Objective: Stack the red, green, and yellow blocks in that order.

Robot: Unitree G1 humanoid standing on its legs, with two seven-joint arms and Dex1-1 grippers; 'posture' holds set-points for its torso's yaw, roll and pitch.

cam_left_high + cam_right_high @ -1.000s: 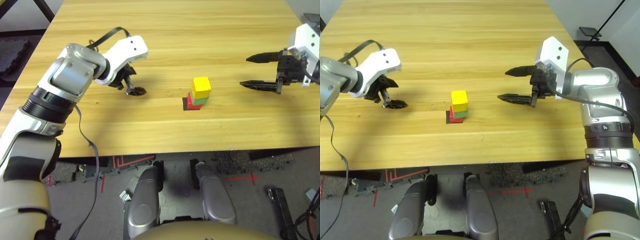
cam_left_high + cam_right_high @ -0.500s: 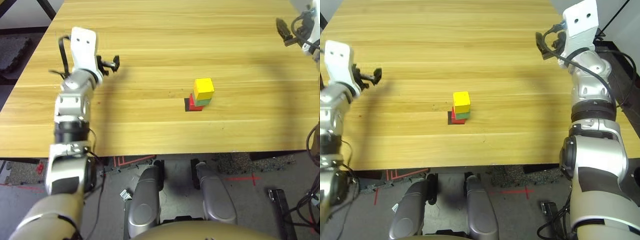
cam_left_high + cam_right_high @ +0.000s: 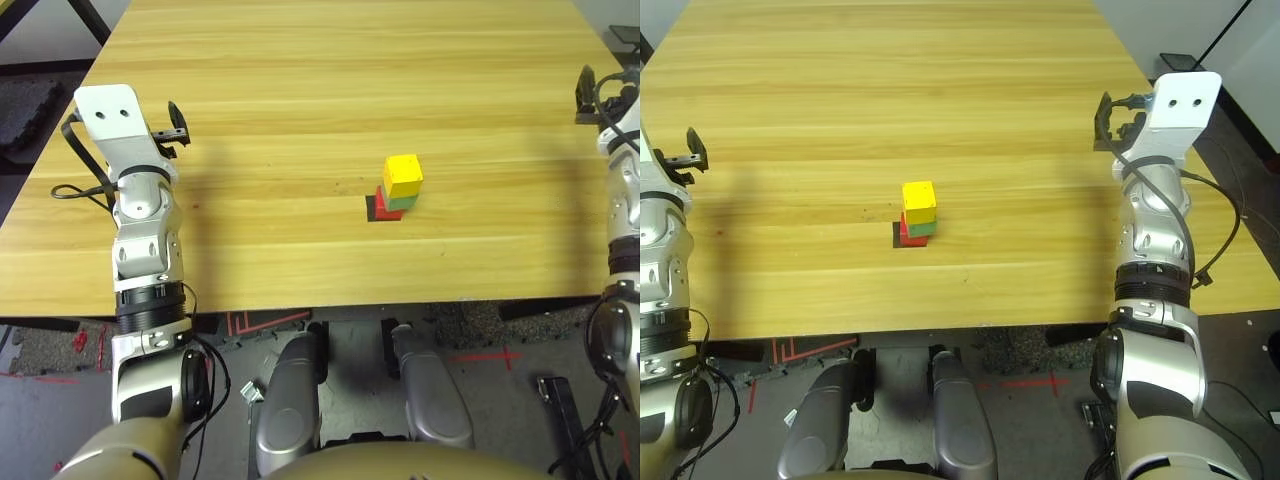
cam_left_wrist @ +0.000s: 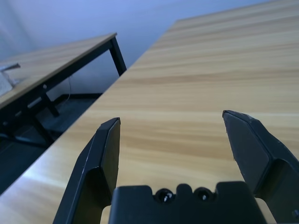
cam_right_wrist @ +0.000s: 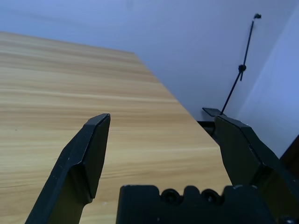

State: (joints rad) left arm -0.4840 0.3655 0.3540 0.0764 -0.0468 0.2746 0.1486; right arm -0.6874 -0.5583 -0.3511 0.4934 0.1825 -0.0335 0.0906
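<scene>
The blocks stand as one small tower near the middle of the wooden table [image 3: 300, 90]: the red block [image 3: 380, 200] sits at the bottom on a flat black square patch [image 3: 372, 209], the green block [image 3: 398, 201] rests on it, and the yellow block [image 3: 403, 174] tops the pile, its edges turned a little off from those beneath. From where we look down over the table, the tower lies slightly toward four o'clock of the table's centre, closer to the near edge than the far one. Our left gripper [image 4: 170, 140] hangs over the table's left edge, at about nine o'clock from the tower and well apart from it; its two black fingers [image 4: 100, 163] stand spread wide with nothing between them but bare wood beyond. Our right gripper [image 5: 161, 144] is at the table's right edge, at roughly two o'clock from the tower and equally far off, its fingers [image 5: 81, 163] also splayed wide and empty. Past the left gripper, a second wooden table with black legs [image 4: 56, 60] stands beside ours. Neither gripper touches any block.
</scene>
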